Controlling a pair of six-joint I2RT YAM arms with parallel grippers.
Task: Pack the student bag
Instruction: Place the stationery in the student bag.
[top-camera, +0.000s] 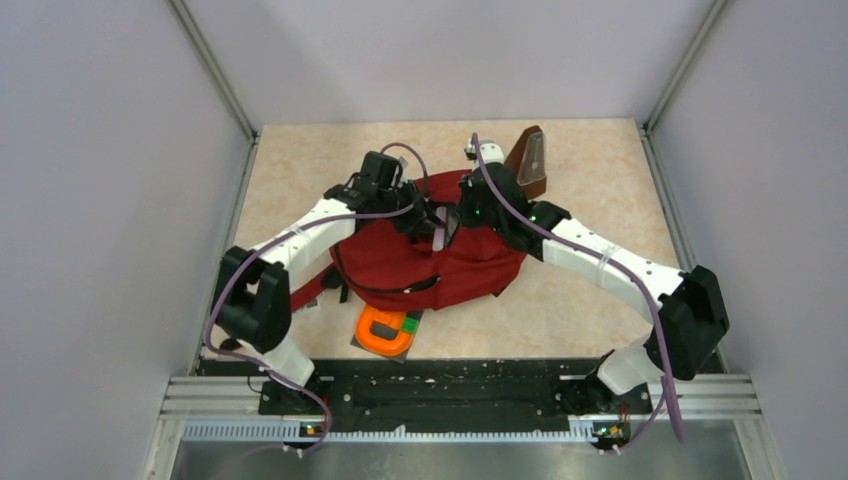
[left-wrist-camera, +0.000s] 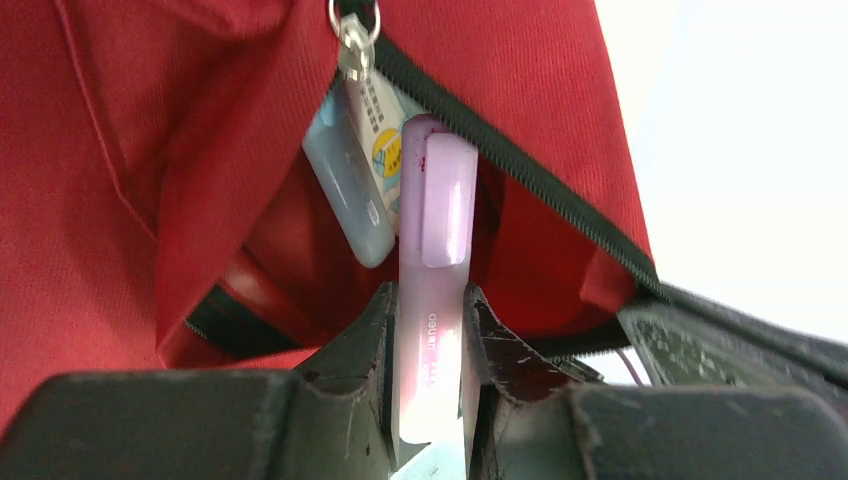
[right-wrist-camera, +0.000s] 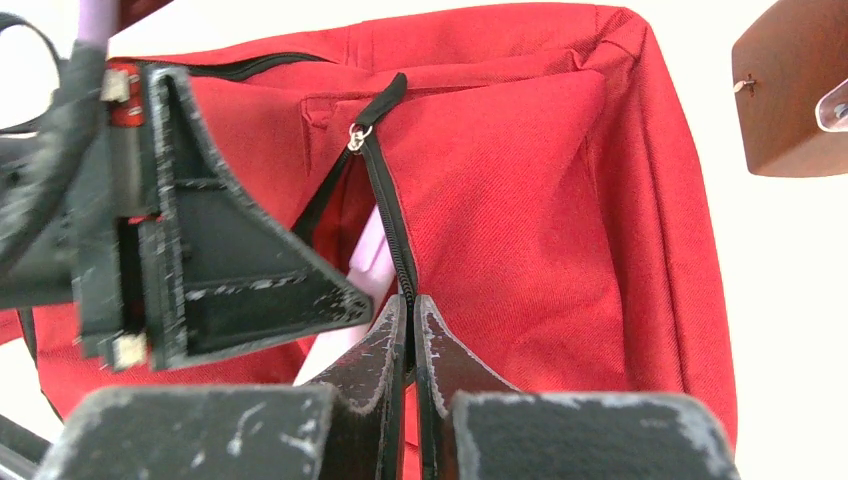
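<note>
The right gripper (right-wrist-camera: 410, 310) is pinched tight on the pocket's zipper edge (right-wrist-camera: 388, 215), apparently to keep its mouth open. The left gripper (left-wrist-camera: 430, 300), part-closed, grips a lilac pen (left-wrist-camera: 437, 200) aimed inside. The student bag (top-camera: 420, 262) lies mid-table, with the metronome (top-camera: 530, 160) beyond it.

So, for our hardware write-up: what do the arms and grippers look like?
Both the left arm and right arm have white tubular links joined by bulky black joint housings, with a lilac cable running along each. Small green lights glow near the right wrist. The left gripper and right gripper are black, with wedge-shaped fingers whose edges are scuffed pale.
</note>
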